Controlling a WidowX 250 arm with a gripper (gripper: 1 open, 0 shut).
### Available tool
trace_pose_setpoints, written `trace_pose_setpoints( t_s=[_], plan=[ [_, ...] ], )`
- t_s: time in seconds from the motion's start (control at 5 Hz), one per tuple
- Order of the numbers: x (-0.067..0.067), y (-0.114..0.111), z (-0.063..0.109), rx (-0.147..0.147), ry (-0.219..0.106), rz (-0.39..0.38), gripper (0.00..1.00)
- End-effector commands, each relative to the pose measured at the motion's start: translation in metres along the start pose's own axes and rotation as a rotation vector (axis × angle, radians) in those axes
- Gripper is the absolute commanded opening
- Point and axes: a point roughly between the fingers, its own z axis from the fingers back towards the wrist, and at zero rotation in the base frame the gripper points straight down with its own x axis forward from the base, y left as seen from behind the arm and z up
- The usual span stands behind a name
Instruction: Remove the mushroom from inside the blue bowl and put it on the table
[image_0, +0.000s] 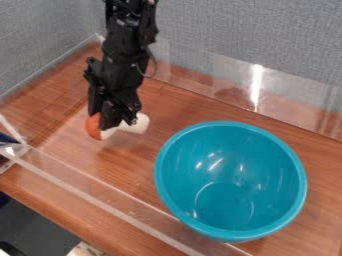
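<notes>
The mushroom (96, 127) hangs at the tip of my black gripper (114, 118), its reddish-brown cap to the left and its cream stem (134, 125) to the right. The gripper is shut on the mushroom, low over the table (60, 100), left of the blue bowl (231, 181). The turquoise bowl stands at the front right with nothing inside it. I cannot tell whether the mushroom touches the wood.
Low clear acrylic walls (254, 85) edge the tabletop at the back and along the front (94, 195). A white and blue object (8, 140) sits at the far left edge. A grey backdrop rises behind the table.
</notes>
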Motion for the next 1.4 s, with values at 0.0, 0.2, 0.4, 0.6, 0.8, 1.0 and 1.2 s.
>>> trace_pose_setpoints(
  t_s=[0.0, 0.2, 0.4, 0.6, 0.8, 1.0, 1.2],
  plan=[
    [0.0033, 0.0135, 0.0106, 0.022, -0.039, 0.028, 0.0],
    [0.0038, 0.0165, 0.0094, 0.021, -0.039, 0.029, 0.0],
    [0.0034, 0.0185, 0.0077, 0.014, -0.038, 0.031, 1.0],
    [-0.0012, 0.0232, 0.0153, 0.007, -0.057, 0.044, 1.0],
    [-0.0005, 0.0227, 0.016, -0.009, -0.071, 0.045, 1.0],
    [0.0008, 0.0213, 0.015, -0.022, -0.084, 0.043, 1.0],
    [0.002, 0.0203, 0.0138, -0.034, -0.094, 0.042, 1.0]
  ],
)
